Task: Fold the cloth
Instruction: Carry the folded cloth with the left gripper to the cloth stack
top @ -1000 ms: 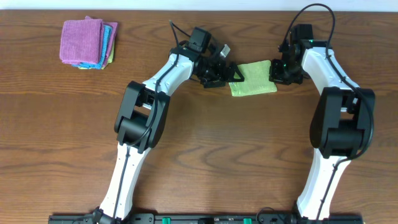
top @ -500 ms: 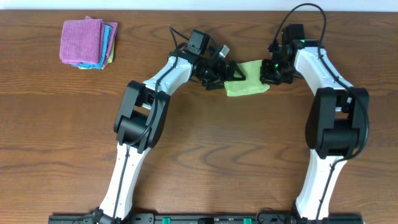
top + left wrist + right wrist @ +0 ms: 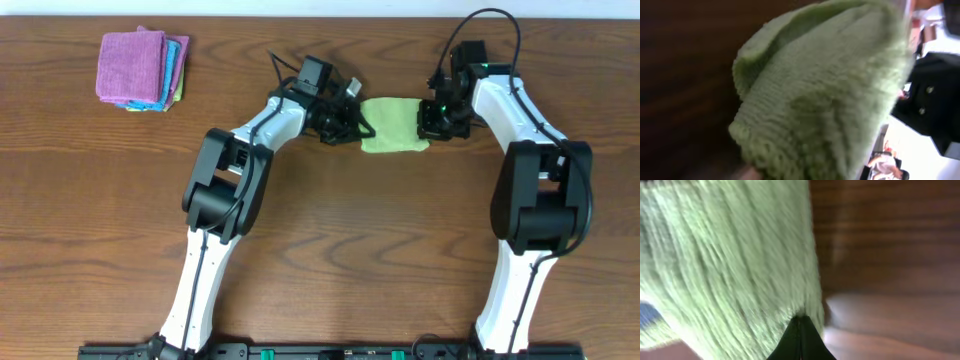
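Up near the far edge of the counter [image 3: 330, 250], roughly midway along it, the cloth [image 3: 393, 126] sits as a smallish green rectangle between the two arms. The right end effector [image 3: 429, 122] is at the cloth's edge on its own side. In its wrist view the fingers look pinched right together with the hem running into them, so I'd say it has hold of the cloth. The left end effector [image 3: 356, 126] is hard up against the opposite edge, but its camera is just a blur of green fluff with no fingers showing, so honestly I can't tell if it's closed.

My read is the folding's done: the cloth looks doubled over and the left arm is taking hold of it to carry it away. That'll need the cloth lifted by the left arm alone and laid flat on the stack, edges lined up, or it bunches. The stack of spare cloths [image 3: 140, 68] in the far left corner is well apart.
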